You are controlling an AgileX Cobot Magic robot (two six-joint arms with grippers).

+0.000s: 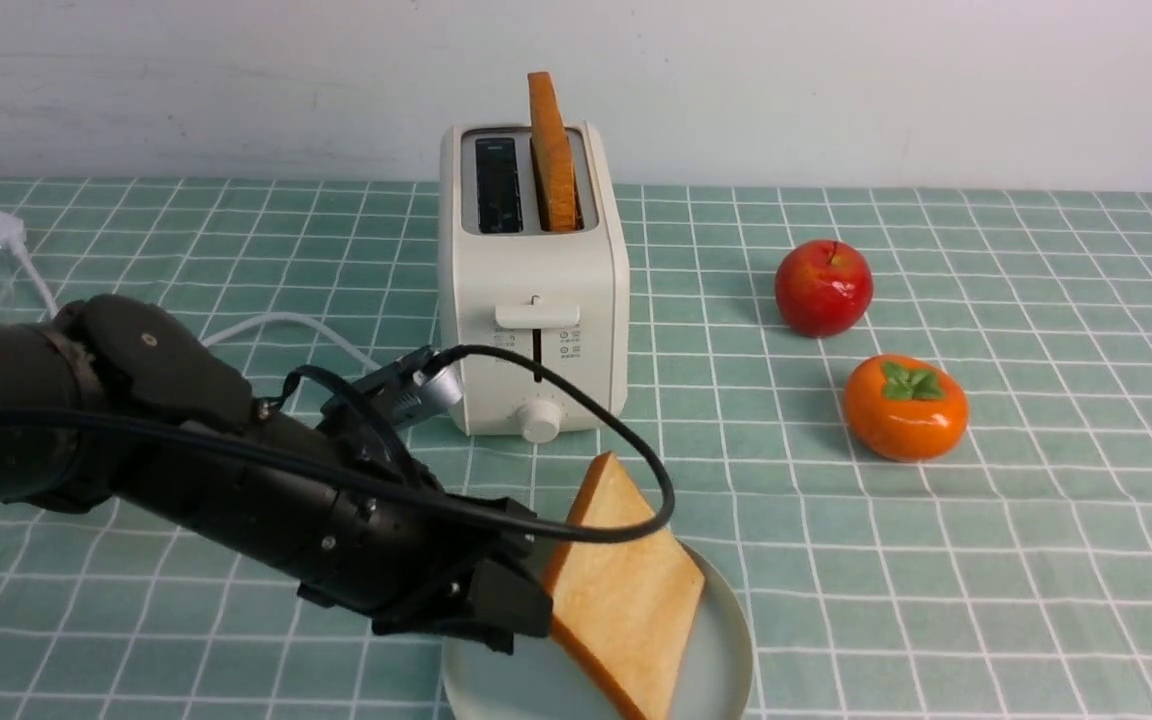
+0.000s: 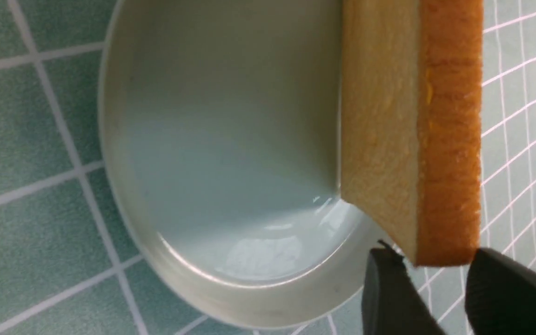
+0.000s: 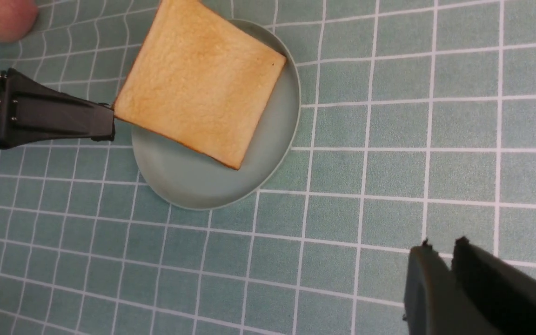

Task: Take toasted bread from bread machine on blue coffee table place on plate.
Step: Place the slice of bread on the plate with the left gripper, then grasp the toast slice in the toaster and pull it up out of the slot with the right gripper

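Note:
One slice of toasted bread rests tilted on the pale plate, its lower edge in the plate and its top corner raised toward the bread machine. My left gripper is at the slice's left corner. In the left wrist view the left gripper is open, its jaws wider than the crust, with a gap on one side. A second slice stands in the bread machine's right slot. My right gripper hovers shut over the blue coffee table, right of the plate.
A red apple and an orange persimmon sit right of the bread machine. Its white cord runs off to the left behind my left arm. A white wall closes the far edge.

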